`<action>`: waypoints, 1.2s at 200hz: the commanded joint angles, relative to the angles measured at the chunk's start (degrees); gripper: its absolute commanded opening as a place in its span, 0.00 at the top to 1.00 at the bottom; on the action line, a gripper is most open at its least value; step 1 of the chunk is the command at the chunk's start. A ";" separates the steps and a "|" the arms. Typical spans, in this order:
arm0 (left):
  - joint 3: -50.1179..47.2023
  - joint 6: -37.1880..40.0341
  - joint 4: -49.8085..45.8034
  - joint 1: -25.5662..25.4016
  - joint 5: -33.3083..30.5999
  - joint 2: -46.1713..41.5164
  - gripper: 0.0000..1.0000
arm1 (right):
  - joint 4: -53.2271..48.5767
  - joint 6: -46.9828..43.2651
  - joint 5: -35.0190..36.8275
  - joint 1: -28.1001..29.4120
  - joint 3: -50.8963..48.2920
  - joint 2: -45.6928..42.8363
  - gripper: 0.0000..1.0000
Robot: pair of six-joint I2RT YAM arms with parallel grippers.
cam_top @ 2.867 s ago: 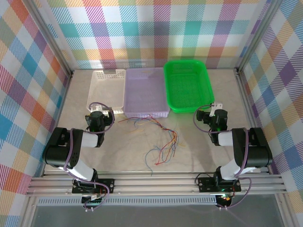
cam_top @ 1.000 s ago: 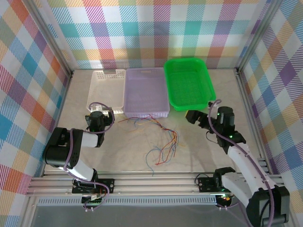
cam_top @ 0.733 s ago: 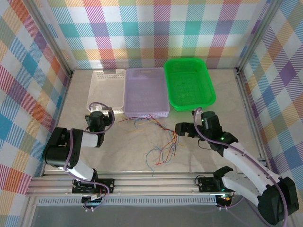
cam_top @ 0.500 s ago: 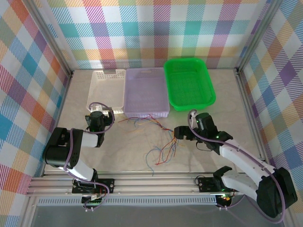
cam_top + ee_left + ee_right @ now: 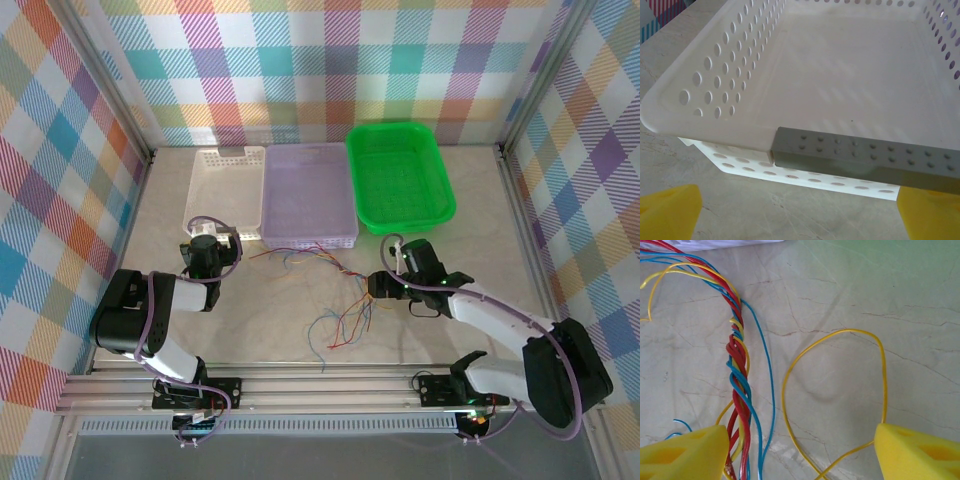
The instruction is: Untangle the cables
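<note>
Listing what we see: right arm stretched low toward mid-table, right gripper fingers apart astride the twisted cables; left arm folded, left gripper spread wide, facing the white basket.

A pale beige surface with thin brown marble-like veins covers the floor of the enclosure. Cloth walls in a diagonal plaid of teal, purple, orange, yellow and white close it in at 9, 12 and 3 o'clock. Slanting silver metal posts mark the seams at 10 and 2 o'clock. A ribbed aluminium rail runs along the 6 o'clock edge. The light is soft and even, with faint shadows.
</note>
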 commanded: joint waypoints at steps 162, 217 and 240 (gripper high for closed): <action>0.10 -0.32 0.63 0.22 0.05 -2.59 0.00 | 10.05 1.05 -5.02 7.29 -0.13 6.37 0.68; 0.96 -0.30 -6.68 0.26 0.50 -8.81 0.00 | 11.17 1.76 -6.97 7.46 -0.48 8.23 0.86; 1.72 -0.48 -12.10 0.20 1.68 -13.97 0.00 | 11.11 1.57 -7.69 7.64 -0.14 8.24 0.96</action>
